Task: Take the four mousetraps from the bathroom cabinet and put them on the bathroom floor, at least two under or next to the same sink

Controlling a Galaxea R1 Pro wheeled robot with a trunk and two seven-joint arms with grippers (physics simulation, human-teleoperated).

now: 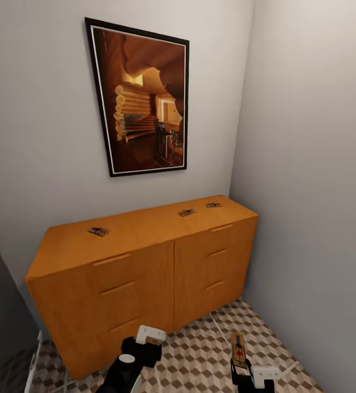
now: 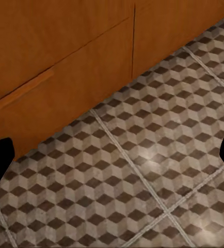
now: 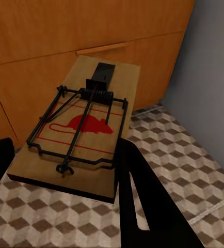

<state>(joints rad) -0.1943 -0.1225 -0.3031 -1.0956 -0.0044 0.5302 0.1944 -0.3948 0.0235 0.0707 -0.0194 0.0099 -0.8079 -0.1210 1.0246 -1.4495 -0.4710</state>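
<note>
Head view has three mousetraps sitting on top of the cabinet (image 1: pixel 140 262): one near the left end (image 1: pixel 99 231), two toward the right (image 1: pixel 187 212) (image 1: pixel 213 205). The fourth mousetrap (image 3: pixel 81 126) is pinched flat in the right gripper (image 1: pixel 242 367), held well above the bathroom floor (image 2: pixel 143 170), I'd guess on its way to be set down gently. The left gripper (image 2: pixel 112 155) has its fingers spread wide with nothing between them, pointed at bare tile by the drawer fronts. Tight spot: wall (image 1: pixel 320 164) close on the right, cabinet ahead, open tile in between.
</note>
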